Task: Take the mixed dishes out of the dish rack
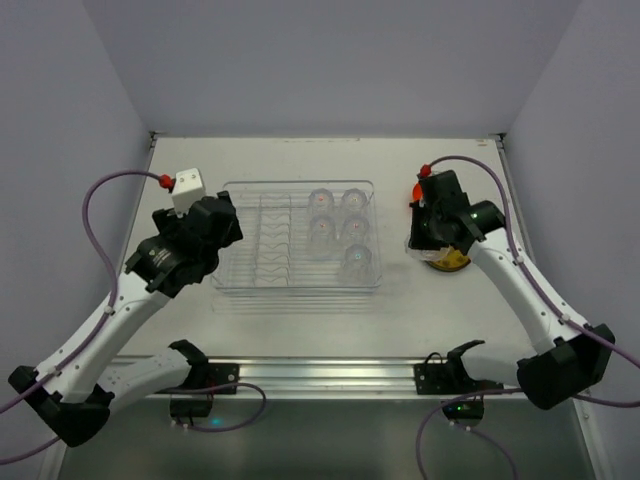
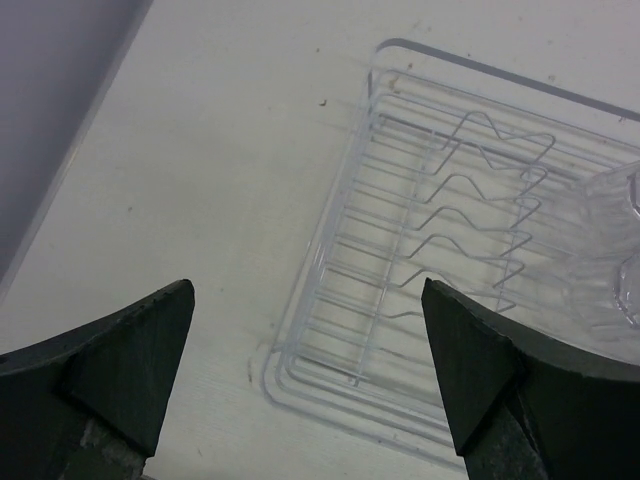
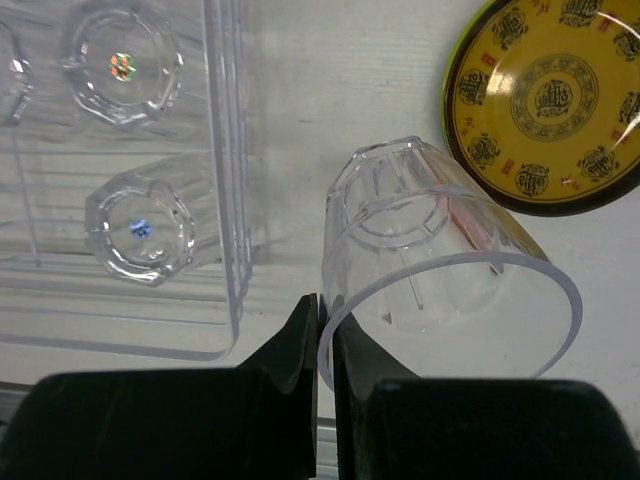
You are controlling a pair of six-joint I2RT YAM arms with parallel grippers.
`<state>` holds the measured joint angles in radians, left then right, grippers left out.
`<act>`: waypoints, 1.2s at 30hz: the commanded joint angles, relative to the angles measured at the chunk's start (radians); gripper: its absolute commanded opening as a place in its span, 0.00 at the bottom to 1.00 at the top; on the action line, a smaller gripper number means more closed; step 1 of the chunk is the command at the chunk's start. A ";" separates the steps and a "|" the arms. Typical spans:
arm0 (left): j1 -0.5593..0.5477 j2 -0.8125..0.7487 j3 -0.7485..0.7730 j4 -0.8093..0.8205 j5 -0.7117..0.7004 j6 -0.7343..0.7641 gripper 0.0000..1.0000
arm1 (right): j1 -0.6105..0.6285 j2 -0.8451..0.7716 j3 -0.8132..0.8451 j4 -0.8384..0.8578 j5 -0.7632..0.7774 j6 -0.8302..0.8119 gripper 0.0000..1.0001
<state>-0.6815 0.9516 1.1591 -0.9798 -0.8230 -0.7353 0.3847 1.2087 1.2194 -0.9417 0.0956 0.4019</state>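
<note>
Right tool pinches glass cup rim, beside patterned plate. Left tool hangs wide open, empty, by dish rack.

White arm links, blk joints, purple cables; left claw blk.

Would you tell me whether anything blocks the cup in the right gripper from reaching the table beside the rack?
Nothing visible does: the cup, pinched by the right gripper, hangs over the table between the dish rack wall and the patterned plate.
</note>
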 commanded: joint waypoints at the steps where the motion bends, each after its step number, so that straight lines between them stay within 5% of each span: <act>1: 0.092 0.039 -0.042 0.185 0.194 0.177 1.00 | 0.048 0.060 0.036 -0.095 0.104 -0.023 0.00; 26: 0.091 -0.085 -0.162 0.248 0.377 0.237 1.00 | 0.082 0.290 -0.141 0.047 -0.004 -0.051 0.08; 29: 0.091 -0.105 -0.165 0.254 0.392 0.243 1.00 | 0.082 0.293 -0.152 0.057 -0.010 -0.049 0.12; 34: 0.091 -0.117 -0.165 0.237 0.386 0.249 1.00 | 0.083 0.261 -0.158 0.057 0.001 -0.040 0.45; 36: 0.091 -0.123 -0.168 0.228 0.374 0.252 1.00 | 0.083 0.215 -0.147 0.038 0.006 -0.034 0.47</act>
<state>-0.5957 0.8452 0.9962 -0.7677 -0.4526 -0.5259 0.4603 1.4963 1.0691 -0.9016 0.0872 0.3592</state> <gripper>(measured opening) 0.997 0.453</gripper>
